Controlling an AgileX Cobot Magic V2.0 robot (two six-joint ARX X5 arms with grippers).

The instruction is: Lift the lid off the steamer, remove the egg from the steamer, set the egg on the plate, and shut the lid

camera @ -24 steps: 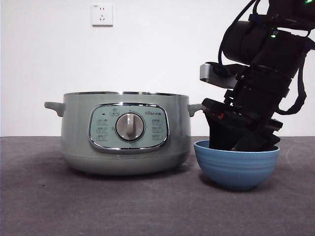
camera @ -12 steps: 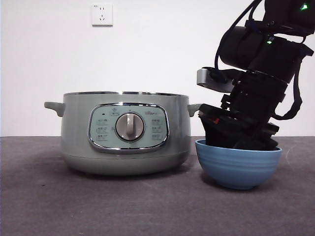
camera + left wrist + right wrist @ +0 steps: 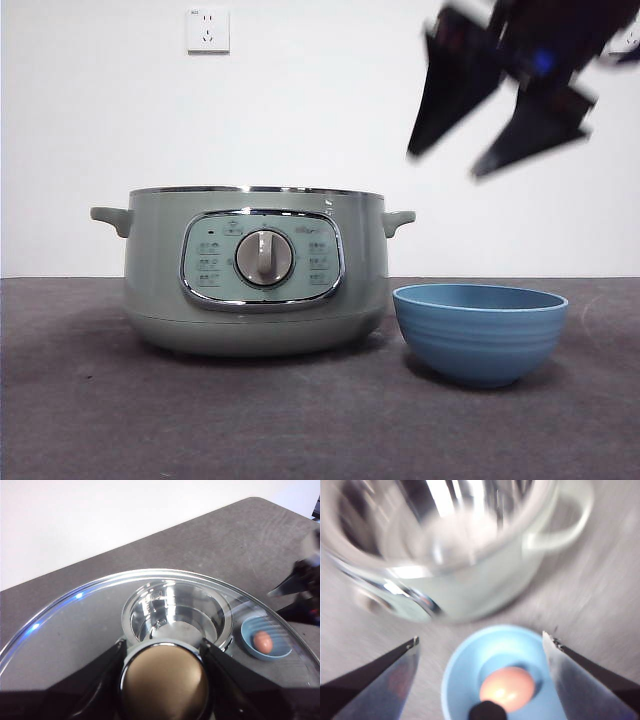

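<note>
Up at two o'clock above the plate (image 3: 480,345), the right gripper (image 3: 492,108) hangs with jaws spread, empty. Inside the plate lies the egg (image 3: 507,686). The left gripper (image 3: 162,680) clamps the lid (image 3: 75,630) by its knob, over the steamer (image 3: 255,270).

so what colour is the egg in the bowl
Reddish-tan brown; the egg shows best in the right wrist view, lying in the blue plate.

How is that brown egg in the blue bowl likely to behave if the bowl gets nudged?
The egg is a smooth oval lying loose in the blue bowl, so it would probably roll, though the curved wall should bring it back to the middle. Its shell is likely fragile, so a hard knock might crack it. The right claw hangs open above it, so nothing steadies it.
</note>
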